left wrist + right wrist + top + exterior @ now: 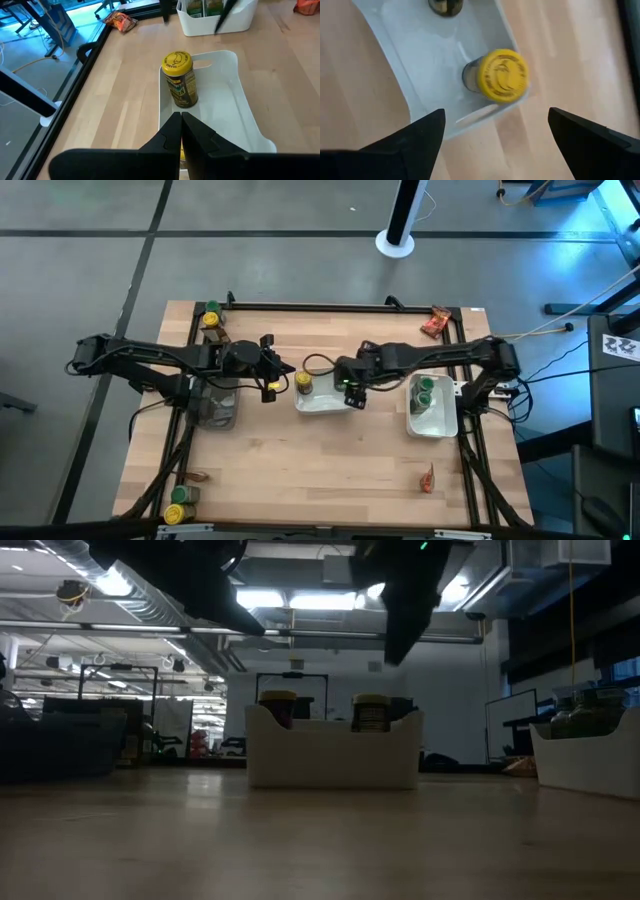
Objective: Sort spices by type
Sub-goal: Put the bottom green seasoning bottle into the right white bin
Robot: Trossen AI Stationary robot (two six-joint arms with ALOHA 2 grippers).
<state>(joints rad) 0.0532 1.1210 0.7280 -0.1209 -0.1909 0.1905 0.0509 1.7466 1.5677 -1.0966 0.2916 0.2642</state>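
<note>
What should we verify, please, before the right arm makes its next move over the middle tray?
1. Right pincer open: ok, fingers spread wide.
2. Right pincer empty: ok, nothing between its fingers.
3. Yellow-lid jar below it standing inside the middle tray: ok.
4. Second yellow-lid jar upright in that tray: ok.
5. Left pincer shut and clear of the jars: ok, it hovers short of the tray.
6. Spices left to sort: not ok; a red-orange packet lies on the table.

2 yellow-lid jars (pixel 303 382) upright in middle tray; green-lid jars (pixel 425 391) in right tray — red-orange packets (pixel 436 323) at table edges.
</note>
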